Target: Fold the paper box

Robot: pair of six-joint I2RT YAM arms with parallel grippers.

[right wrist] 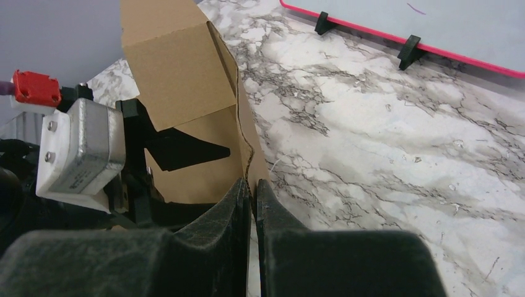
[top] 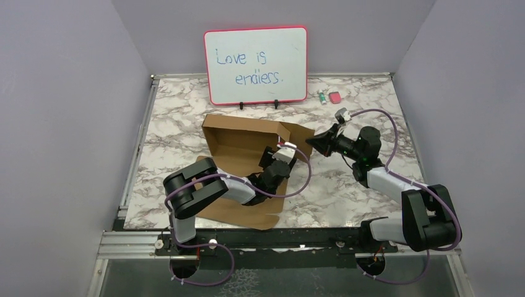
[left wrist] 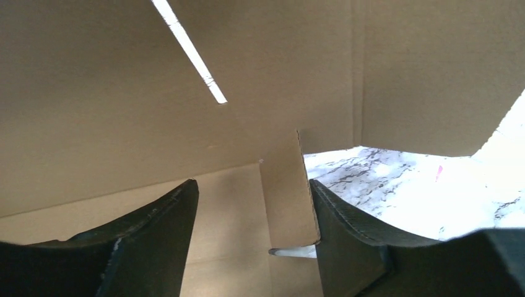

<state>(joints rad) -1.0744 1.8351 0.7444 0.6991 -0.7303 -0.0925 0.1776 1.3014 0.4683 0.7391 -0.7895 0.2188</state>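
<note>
The paper box [top: 238, 145] is plain brown cardboard, partly folded, with its back and side walls standing and a flat panel lying toward the near edge. My left gripper [top: 280, 162] reaches inside it near the right wall. In the left wrist view that gripper [left wrist: 252, 189] is open, and a narrow upright flap [left wrist: 285, 185] stands between the fingers, close against the right fingertip [left wrist: 328, 210]. My right gripper [top: 313, 141] is at the box's right side. It is shut [right wrist: 252, 184] on the thin edge of the right wall [right wrist: 186, 86].
A pink-framed whiteboard [top: 255, 65] stands at the back of the marble table [top: 371, 111]. A small green item [top: 322, 97] and a pink eraser [top: 335, 97] lie to its right. Grey enclosure walls stand on both sides.
</note>
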